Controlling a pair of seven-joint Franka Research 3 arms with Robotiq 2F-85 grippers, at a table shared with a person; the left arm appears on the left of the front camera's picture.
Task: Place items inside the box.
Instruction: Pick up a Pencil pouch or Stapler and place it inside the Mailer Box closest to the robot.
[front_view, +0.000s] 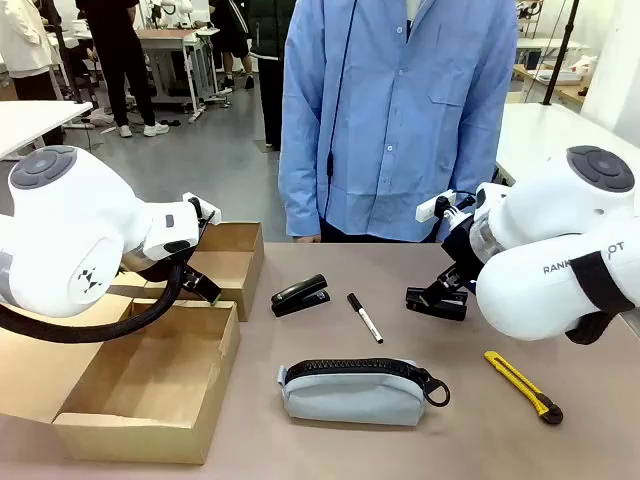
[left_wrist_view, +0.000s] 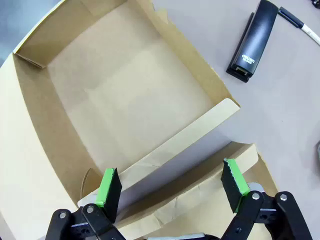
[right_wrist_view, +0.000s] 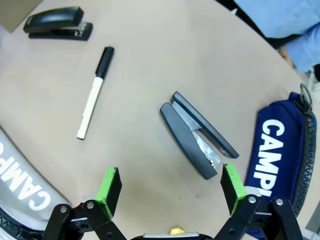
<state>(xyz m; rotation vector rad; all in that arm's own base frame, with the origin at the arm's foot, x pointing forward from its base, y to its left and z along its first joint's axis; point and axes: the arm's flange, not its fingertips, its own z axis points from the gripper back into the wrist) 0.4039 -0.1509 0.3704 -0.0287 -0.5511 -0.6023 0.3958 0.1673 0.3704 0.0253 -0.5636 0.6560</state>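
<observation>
My left gripper (left_wrist_view: 172, 187) hangs open over the cardboard box (left_wrist_view: 210, 85), whose inside is bare. On the table beyond it lie a black stapler (front_view: 300, 295) and a black-and-white marker (front_view: 364, 317). My right gripper (right_wrist_view: 171, 189) is open above a second, dark stapler (right_wrist_view: 197, 135), with nothing between its fingers. The navy "CAMPUS" pouch (right_wrist_view: 280, 160) lies just to one side of that stapler. A grey zip pouch (front_view: 355, 390) sits near the front edge, and a yellow utility knife (front_view: 523, 383) lies to its right.
A person in a blue shirt (front_view: 400, 110) stands at the far side of the table. The box's open lid lies flat by my left arm (front_view: 70, 240). My bulky right arm (front_view: 560, 250) covers the table's right part.
</observation>
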